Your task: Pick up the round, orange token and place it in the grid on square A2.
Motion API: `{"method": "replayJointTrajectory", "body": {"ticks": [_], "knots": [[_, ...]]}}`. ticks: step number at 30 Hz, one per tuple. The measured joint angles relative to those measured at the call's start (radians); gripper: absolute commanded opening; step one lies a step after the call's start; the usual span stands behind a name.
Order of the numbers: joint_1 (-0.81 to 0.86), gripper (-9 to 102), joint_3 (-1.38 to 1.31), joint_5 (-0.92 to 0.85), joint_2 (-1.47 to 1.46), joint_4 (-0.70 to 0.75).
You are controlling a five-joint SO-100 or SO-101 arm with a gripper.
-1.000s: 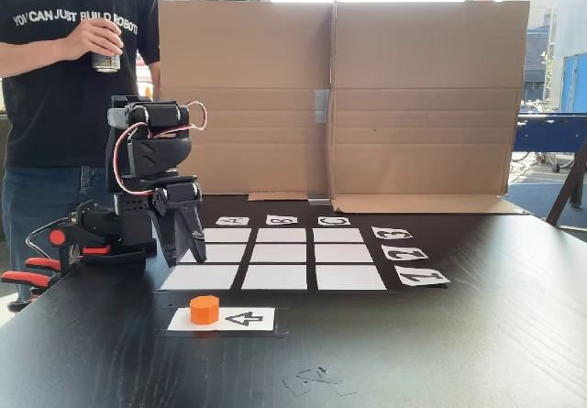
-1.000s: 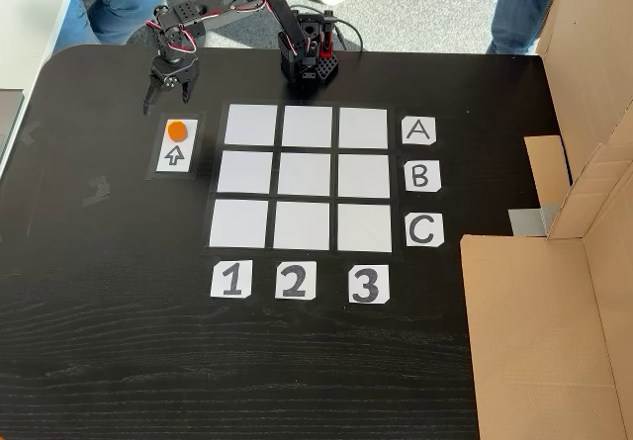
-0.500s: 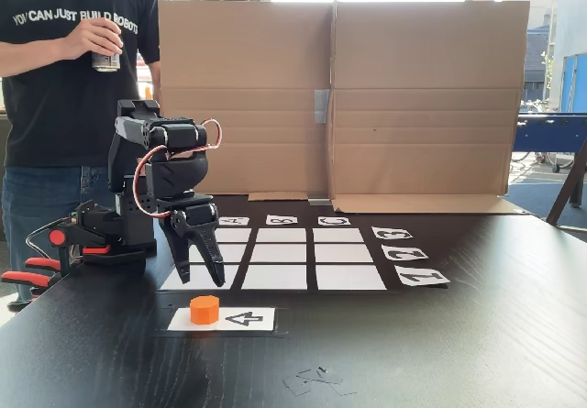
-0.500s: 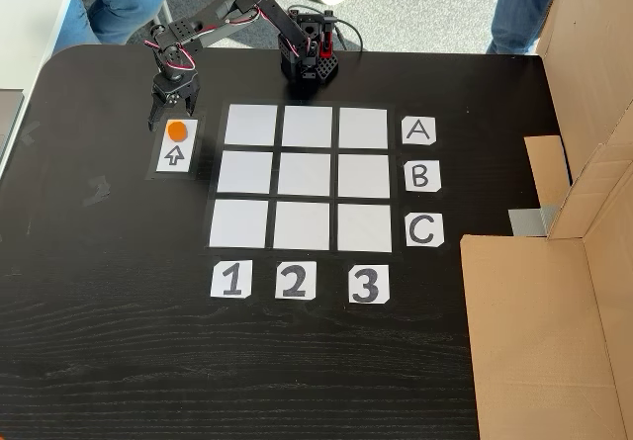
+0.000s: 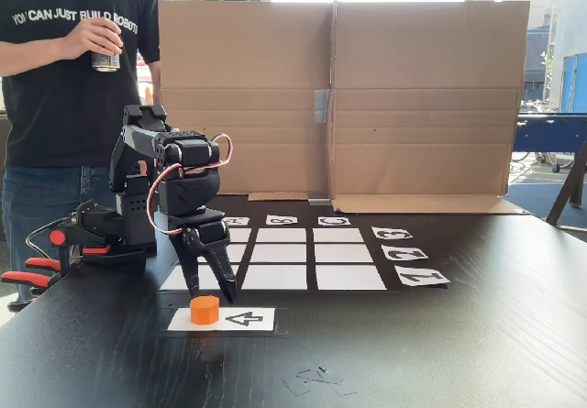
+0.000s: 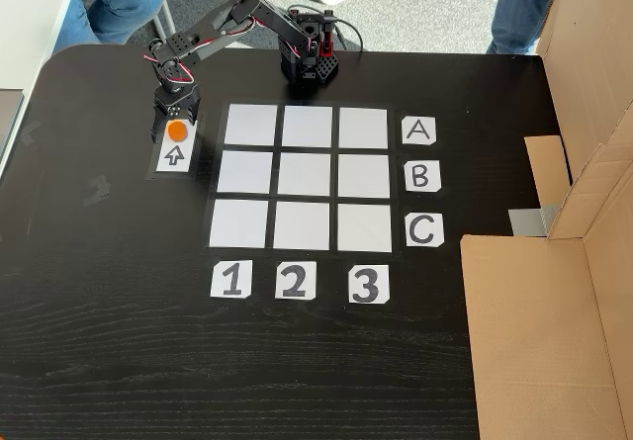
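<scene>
The black worktop (image 5: 440, 344) carried the grid (image 6: 306, 179), every cell bare. My hand (image 5: 211, 291) hung open just over the token (image 5: 204, 309) on its arrow card (image 5: 240, 319). Grasp, carry and placement on A2 (image 6: 308, 127) remained.

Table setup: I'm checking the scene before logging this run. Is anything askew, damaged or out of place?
Mostly tidy. The token sits on the arrow card and the grid cells are evenly laid. One oddity: small scraps lie on the table near its front edge in a fixed view; I can't tell what they are.
</scene>
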Motion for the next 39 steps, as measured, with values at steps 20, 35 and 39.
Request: {"method": "replayJointTrajectory", "body": {"ticks": [20,35,39], "knots": [[0.025,0,-0.051,0.015,-0.054,-0.017],[0.055,-1,-0.060,0.015,-0.052,-0.055],[0.083,-1,-0.060,0.002,0.023,-0.057]]}}
